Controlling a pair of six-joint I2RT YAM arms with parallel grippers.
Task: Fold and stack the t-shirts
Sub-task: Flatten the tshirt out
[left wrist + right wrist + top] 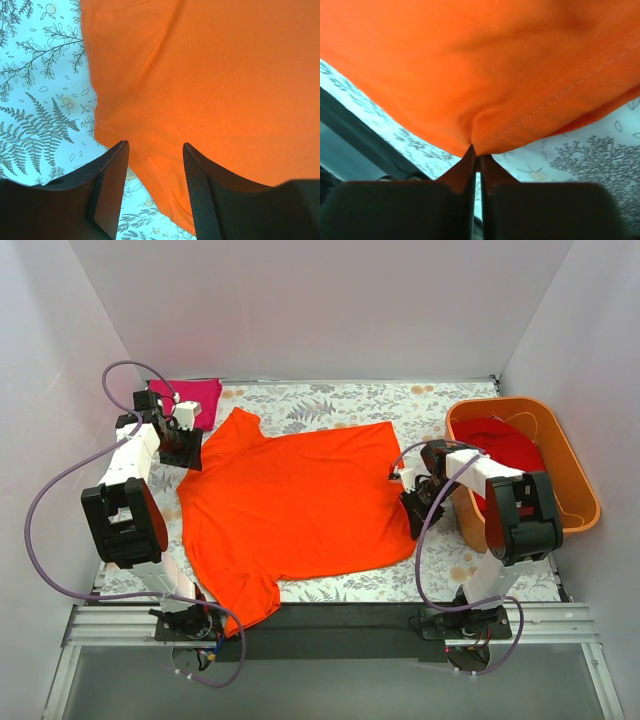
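Item 1: the bright orange cloth t-shirt (290, 505) lies spread flat on the table with the fern-print cover (330, 400). Its neck end points to my left arm and its bottom hem to my right arm. One sleeve hangs over the near table edge.

Item 2: the magenta-pink cloth t-shirt (198, 395) lies folded at the far left corner of the table, just behind my left wrist.

Item 3: the deep red cloth t-shirt (505, 445) lies crumpled inside the rigid orange plastic tub (583, 512), which stands at the right side of the table.

My left gripper (155, 150) is at the far left edge of the bright orange cloth t-shirt. Its jaws stand apart, with the stitched edge of the cloth showing in the gap between them. I cannot tell whether the fingers (110, 185) touch the cloth.

My right gripper (476, 159) is at the hem on the right side, just beside the tub. Its jaws are pressed together on a small pinch of the stitched hem, and the cloth puckers at the fingertips.
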